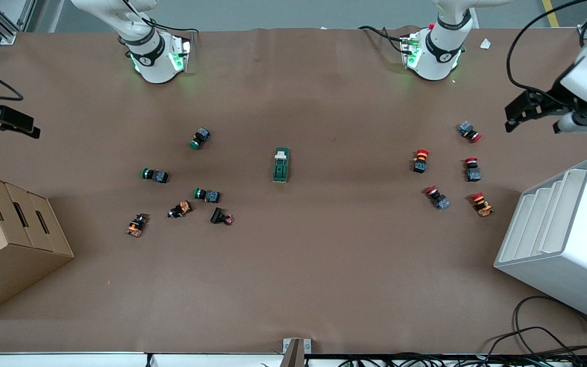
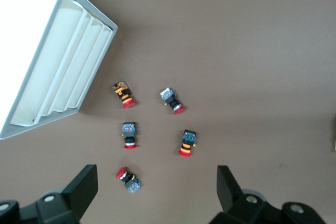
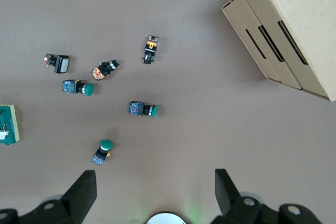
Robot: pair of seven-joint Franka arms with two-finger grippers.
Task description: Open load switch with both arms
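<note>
1. The left gripper (image 1: 532, 116) is seen at the right edge of the front view, held in the air above the brown table (image 1: 324, 265) at the left arm's end. Its jaws are spread wide with nothing between them; in the left wrist view both black fingers (image 2: 84, 184) are well apart.
2. The right gripper (image 1: 3, 125) is seen at the left edge of the front view, raised over the right arm's end of the table. Its jaws are likewise released and empty; both fingers (image 3: 84, 190) show wide apart in the right wrist view.
3. The load switch (image 1: 281, 164) is found at the centre of the front view, lying flat on the table, well apart from both grippers. Its white lever end points toward the robots' bases.
4. Five red-capped push buttons (image 1: 420, 160) are scattered at centre right of the front view, near the white slotted rack (image 1: 563, 239) at lower right.
5. Green-capped push buttons (image 1: 200, 138), orange-bodied ones (image 1: 136, 225) and a black one (image 1: 220, 216) are scattered at centre left.
6. A cardboard box (image 1: 8, 239) with three slots is noted at the lower left edge.
7. Both arm bases (image 1: 158, 56) glow green along the top of the front view.
</note>
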